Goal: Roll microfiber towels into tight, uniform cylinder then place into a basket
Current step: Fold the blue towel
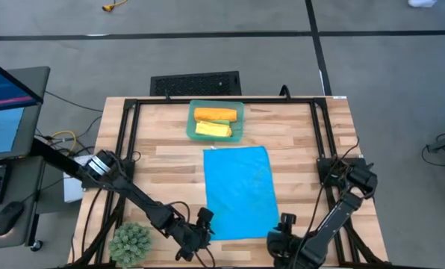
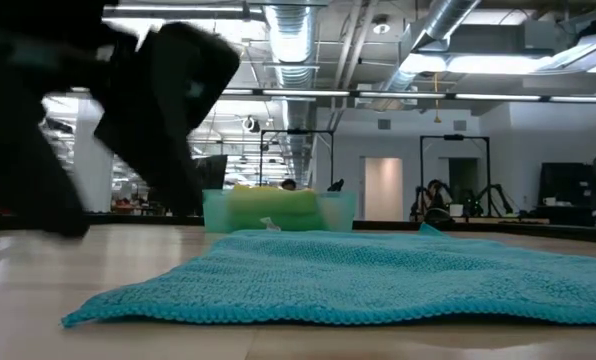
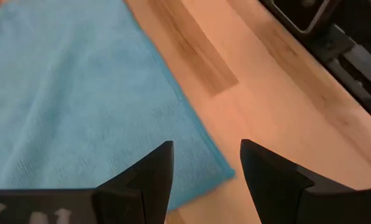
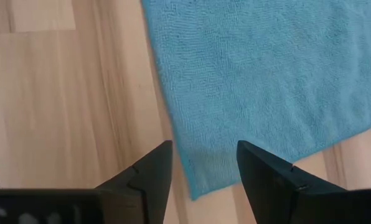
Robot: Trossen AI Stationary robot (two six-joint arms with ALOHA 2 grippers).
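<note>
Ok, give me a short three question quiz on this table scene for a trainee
1. True or false: the blue towel lies flat and unrolled.
2. How many rolled towels sit in the basket?
3. Where are the left gripper and right gripper: A, above the blue towel's near corners, open; B, inside the basket?

Key: 1 true. 2 two, the orange towel and the yellow towel. 3 A.

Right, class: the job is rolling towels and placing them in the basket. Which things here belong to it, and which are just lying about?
Belongs to the job:
flat bright blue microfiber towel
rolled orange towel
rolled yellow towel
translucent teal-green plastic basket
left gripper
right gripper

Lying about:
spiky green plant ball
</note>
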